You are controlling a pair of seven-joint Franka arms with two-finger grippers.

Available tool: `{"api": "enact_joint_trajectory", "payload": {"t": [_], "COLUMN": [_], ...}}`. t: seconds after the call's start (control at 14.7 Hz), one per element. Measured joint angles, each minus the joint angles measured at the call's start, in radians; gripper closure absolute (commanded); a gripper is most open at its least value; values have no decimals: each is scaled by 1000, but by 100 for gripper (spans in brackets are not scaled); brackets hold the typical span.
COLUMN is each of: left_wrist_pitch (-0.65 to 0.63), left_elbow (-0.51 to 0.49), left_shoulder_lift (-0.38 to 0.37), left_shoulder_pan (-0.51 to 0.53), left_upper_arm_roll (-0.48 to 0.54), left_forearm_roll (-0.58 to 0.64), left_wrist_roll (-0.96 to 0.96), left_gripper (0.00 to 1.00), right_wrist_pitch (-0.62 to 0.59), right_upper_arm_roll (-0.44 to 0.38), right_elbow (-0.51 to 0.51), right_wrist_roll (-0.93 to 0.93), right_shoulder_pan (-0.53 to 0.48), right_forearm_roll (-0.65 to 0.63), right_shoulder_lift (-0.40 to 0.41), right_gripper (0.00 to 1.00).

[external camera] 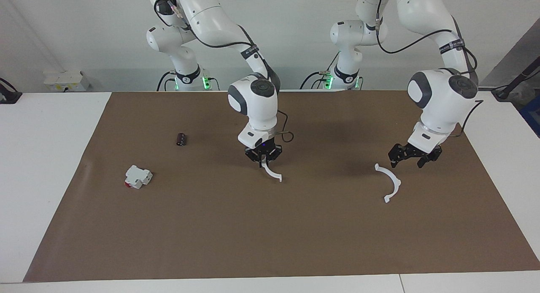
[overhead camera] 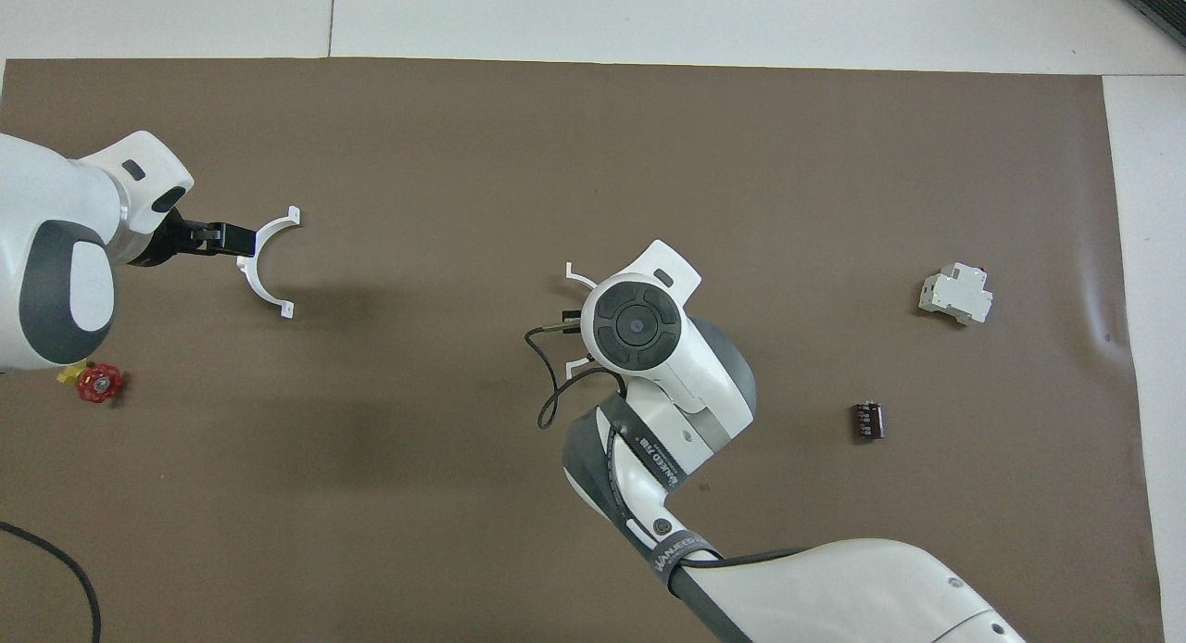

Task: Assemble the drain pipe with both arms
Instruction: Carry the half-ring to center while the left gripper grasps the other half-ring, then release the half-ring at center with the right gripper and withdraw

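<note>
Drain pipe sits in two halves; one half-ring is pinched in the right gripper over mid-desk, hanging with its lower tab near or on the brown mat; can't tell if it touches. Other half-ring lies flat toward the left arm's end; left gripper hovers just beside the outer middle of its arc, fingers spread, not gripping. Step in hand, I'd say: left pickup. Do it well: close on the arc's middle, not the tabs; lift level; then bring both halves together tab to tab, curves facing. White-and-red block and black cylinder stay out of it.
</note>
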Motion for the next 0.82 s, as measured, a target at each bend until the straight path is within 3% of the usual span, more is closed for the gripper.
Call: {"api": "enact_joint_trajectory", "payload": {"t": [0.07,0.41,0.48,0.55,0.61,0.82], "left_wrist_pitch": [25,107,118,129,133,144], "left_elbow": [-1,-31,-39,-45,-48,-59], "left_shoulder_lift": [26,98,98,98,98,98], "left_shoulder_pan": [1,10,11,13,14,15], "left_upper_arm_roll": [0,0,0,0,0,0], "left_forearm_roll": [0,0,0,0,0,0], "left_wrist_roll": [0,17,18,18,18,19], "left_gripper": [13,18,19,21,23,27], "right_wrist_pitch": [14,30,32,34,35,38], "right_upper_arm_roll": [0,0,0,0,0,0], "right_elbow": [-2,-8,-10,-11,-12,-12], "right_wrist_roll": [0,0,0,0,0,0], "right_shoulder_pan": [7,14,15,15,16,17], "right_forearm_roll": [0,0,0,0,0,0], "right_shoulder_lift": [6,24,26,27,27,27], "right_gripper": [100,100,72,7,0,0]}}
